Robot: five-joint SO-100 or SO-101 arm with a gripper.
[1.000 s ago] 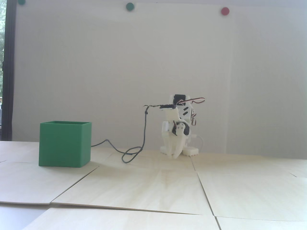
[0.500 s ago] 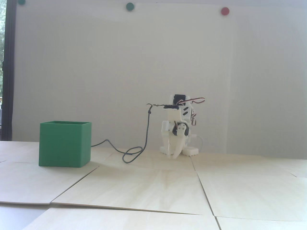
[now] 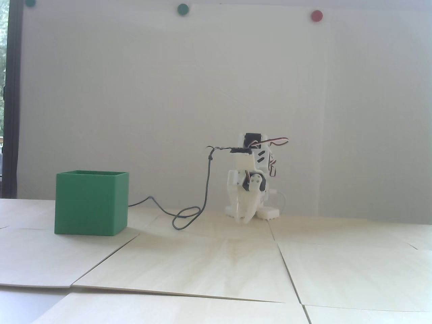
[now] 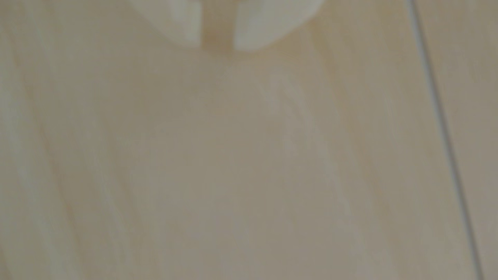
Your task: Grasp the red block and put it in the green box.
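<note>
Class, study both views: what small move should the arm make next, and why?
Probably raise the gripper from the table and look around. It hangs low by the arm's base, fingers slightly apart with only bare wood between them. The red block shows in neither view; it may lie inside the green box, whose walls hide its inside.

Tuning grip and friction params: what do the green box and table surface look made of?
Green box: matte plastic, likely 3D-printed; thin uniform walls, faint horizontal lines, no gloss. Table: pale plywood sheets with visible grain and seams, unvarnished or satin. Wrist view shows the same grain, blurred.
</note>
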